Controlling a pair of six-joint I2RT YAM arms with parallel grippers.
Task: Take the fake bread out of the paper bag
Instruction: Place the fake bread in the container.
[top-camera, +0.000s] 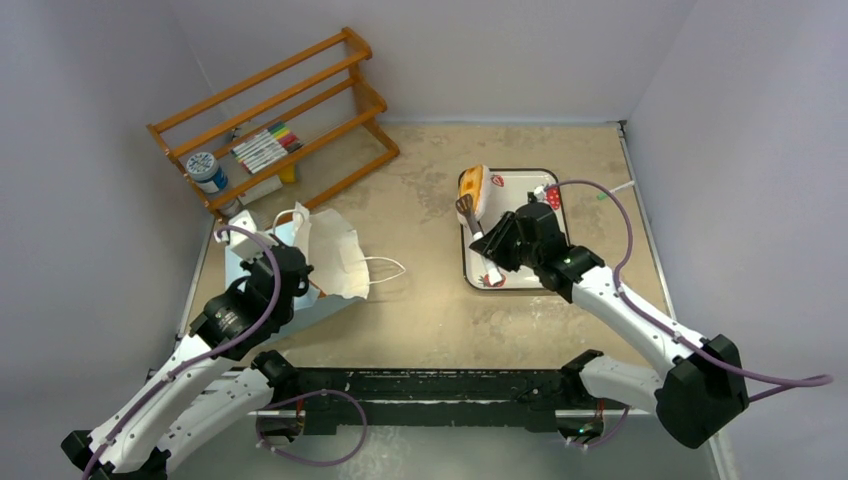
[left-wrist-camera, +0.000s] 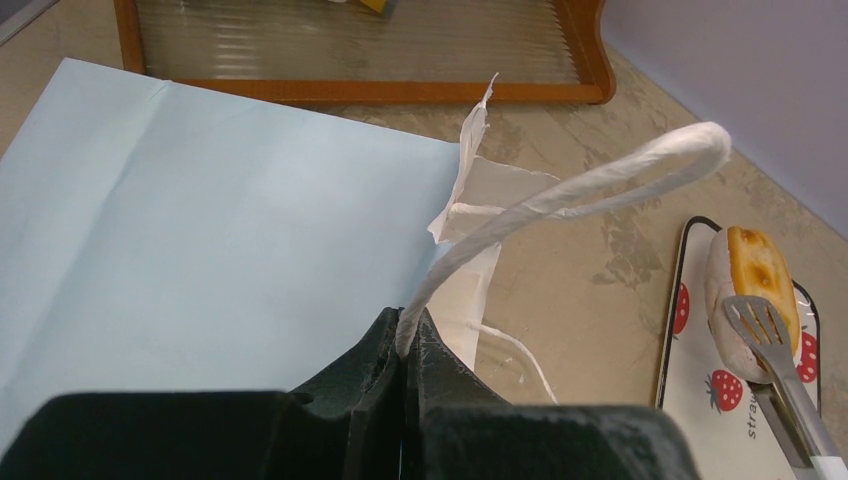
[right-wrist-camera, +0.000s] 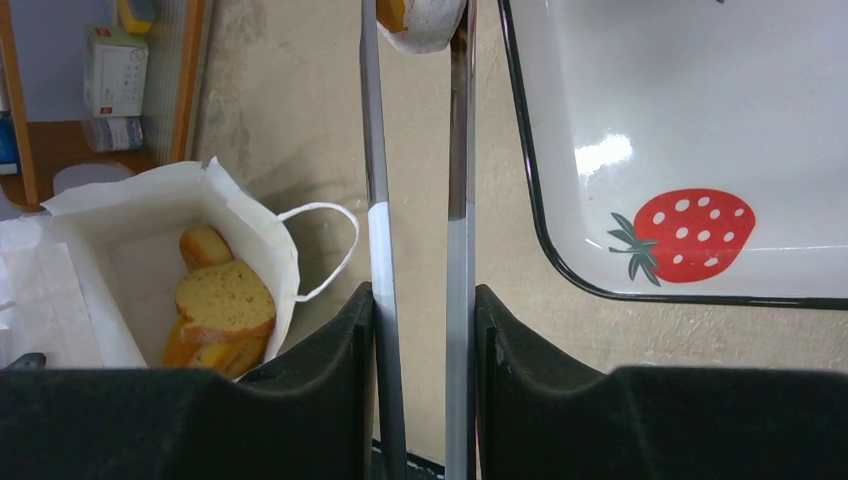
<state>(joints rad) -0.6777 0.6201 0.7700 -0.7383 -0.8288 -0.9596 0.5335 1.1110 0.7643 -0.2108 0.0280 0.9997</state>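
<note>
Top view first: the paper bag (top-camera: 335, 250) lies on its side at the left of the table, mouth facing the strawberry-print tray (top-camera: 520, 185). The left gripper (top-camera: 272, 266) is right at the bag. The right gripper (top-camera: 505, 235) holds a pair of tongs (top-camera: 468, 212), with one golden bread piece (top-camera: 473, 187) in the tips at the tray's far-left corner.

Left wrist view: the jaws are fully closed on the bag's white string handle (left-wrist-camera: 590, 185), which loops up out of the pinch. Only the blue outside of the bag shows here, so no look inside. Over on the tray the tongs sit against that bread piece, though we can't tell if it's resting on the tray or just above it.

Right wrist view: the right fingers (right-wrist-camera: 500, 330) are partly closed around the two tong arms, squeezing them onto the piece at the top edge. Inside the bag we count at least a couple of pastries (right-wrist-camera: 225, 300) left, a sliced one on top.

So we'd say we're at the drop-off for one piece, with the job partway done. Next up: ease the squeeze so the piece settles on the tray, then swing the tongs back into the bag mouth while the left side holds the handle.
</note>
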